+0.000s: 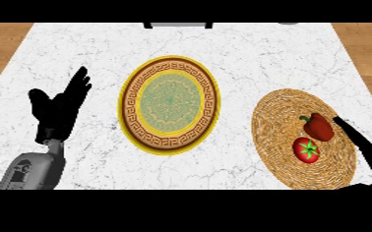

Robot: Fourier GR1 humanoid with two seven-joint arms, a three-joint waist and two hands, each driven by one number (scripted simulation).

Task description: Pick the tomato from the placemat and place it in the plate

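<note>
1. One tomato (306,150), round, glossy red, with a green star-shaped stalk cap on top, lies on the placemat (280,128) at the right of the table (240,44). It sits in the mat's lower middle part, untouched by either hand.
2. Just above it, nearly touching, lies a red pepper (318,127) with a short green stem, darker and more elongated than the tomato.
3. The right robot hand (354,140) comes in from the right edge, its dark fingers stretched out straight beside the pepper and just right of the tomato. It holds nothing; only part of it shows.
4. The step in hand looks like the reach: the tomato is not yet grasped. The next move calls for bringing the fingers down and left around the tomato without catching the pepper, then lifting and carrying it left.
5. The plate (131,98), with a yellow rim, brown patterned band and pale green centre, sits mid-table, apart from the placemat on its left. Nothing lies in it.
6. The left robot hand (62,105) rests at the left, fingers straight and raised, holding nothing, well apart from the plate.
</note>
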